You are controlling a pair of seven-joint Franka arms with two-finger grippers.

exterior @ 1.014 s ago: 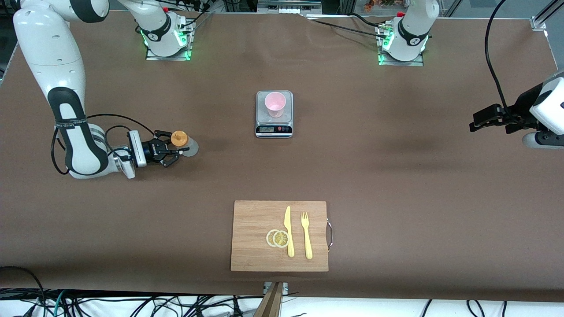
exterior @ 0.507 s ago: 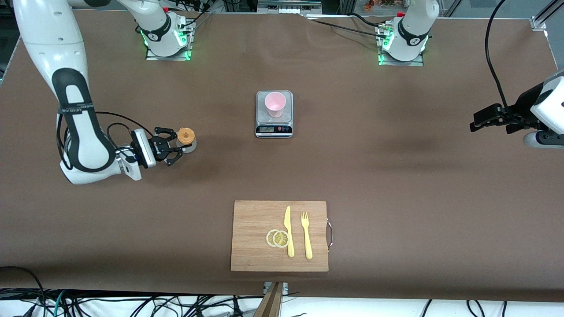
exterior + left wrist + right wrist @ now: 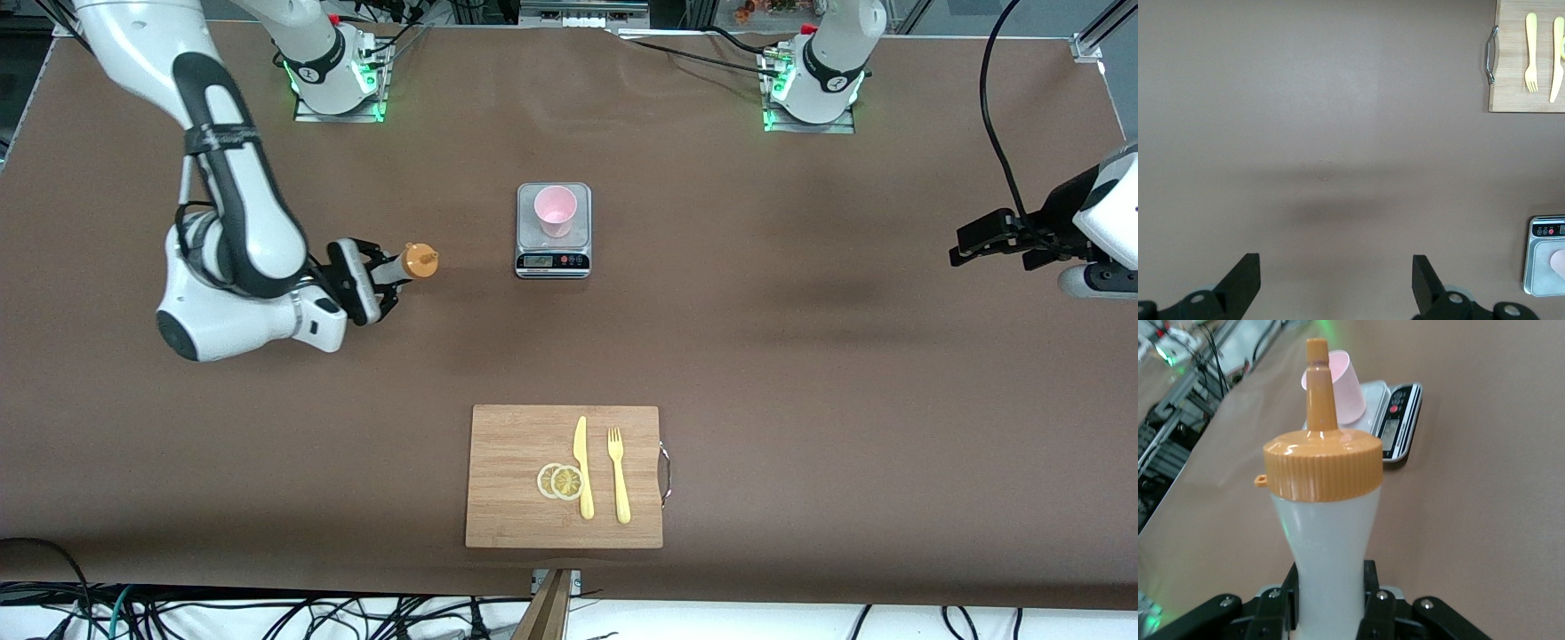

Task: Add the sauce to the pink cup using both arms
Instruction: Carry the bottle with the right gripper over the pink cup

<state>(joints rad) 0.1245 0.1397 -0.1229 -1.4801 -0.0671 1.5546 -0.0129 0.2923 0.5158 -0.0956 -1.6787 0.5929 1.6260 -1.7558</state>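
Note:
The sauce bottle [image 3: 411, 264], whitish with an orange-yellow nozzle cap, is held in my right gripper [image 3: 384, 275], lifted above the table and tilted so its cap points toward the scale. In the right wrist view the fingers [image 3: 1275, 600] are shut on the sauce bottle's [image 3: 1328, 533] body. The pink cup [image 3: 556, 211] stands upright on a small grey scale [image 3: 553, 260] at the table's middle, and shows past the nozzle in the right wrist view [image 3: 1341, 380]. My left gripper [image 3: 965, 242] is open and empty, waiting in the air at the left arm's end of the table; its fingertips [image 3: 1245, 280] stand wide apart.
A wooden cutting board [image 3: 516, 516] lies nearer the front camera than the scale, with two lemon slices [image 3: 560, 481], a yellow knife [image 3: 582, 467] and a yellow fork [image 3: 618, 473] on it. The board also shows in the left wrist view [image 3: 1511, 100].
My right gripper has lifted the sauce bottle off the table and carried it toward the scale, tilting it. The left arm has not moved.

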